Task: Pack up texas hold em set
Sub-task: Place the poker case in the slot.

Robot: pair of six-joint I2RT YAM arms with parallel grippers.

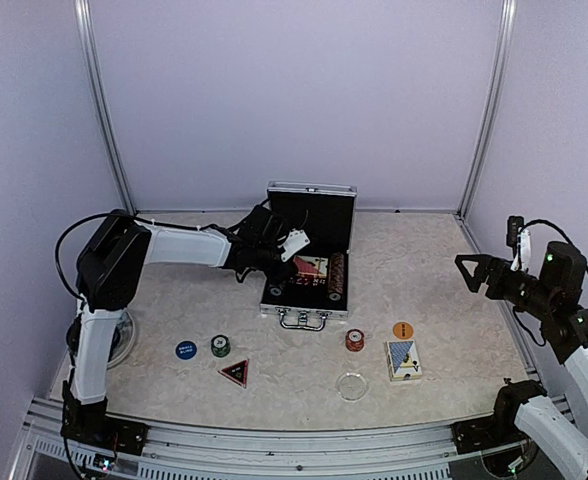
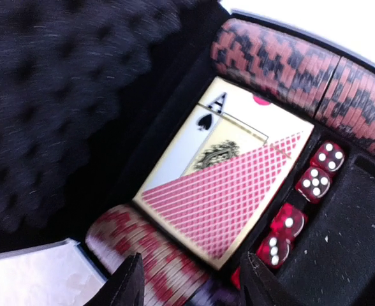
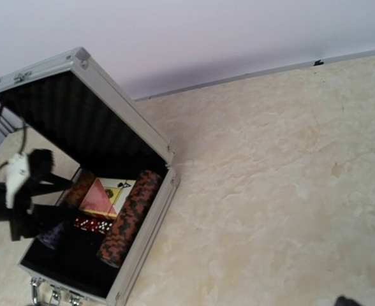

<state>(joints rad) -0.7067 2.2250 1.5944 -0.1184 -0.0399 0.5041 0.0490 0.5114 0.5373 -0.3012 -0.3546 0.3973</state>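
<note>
Left gripper (image 1: 274, 262) was over the open briefcase (image 1: 309, 300), fingers spread, holding nothing | right gripper (image 1: 471, 271) was at the right side, jaws apart, empty | one card deck (image 2: 226, 185) lay inside the briefcase | second deck (image 1: 403, 360) lay on the table (image 1: 454, 330).

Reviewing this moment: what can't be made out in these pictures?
- Top view: lettering on the blue button and triangle marker, too small.
- Left wrist view: near chip row blurred, partly behind the left claw.
- Right wrist view: right claw cut off at the bottom edge; left arm hides the case's near-left part.
</note>
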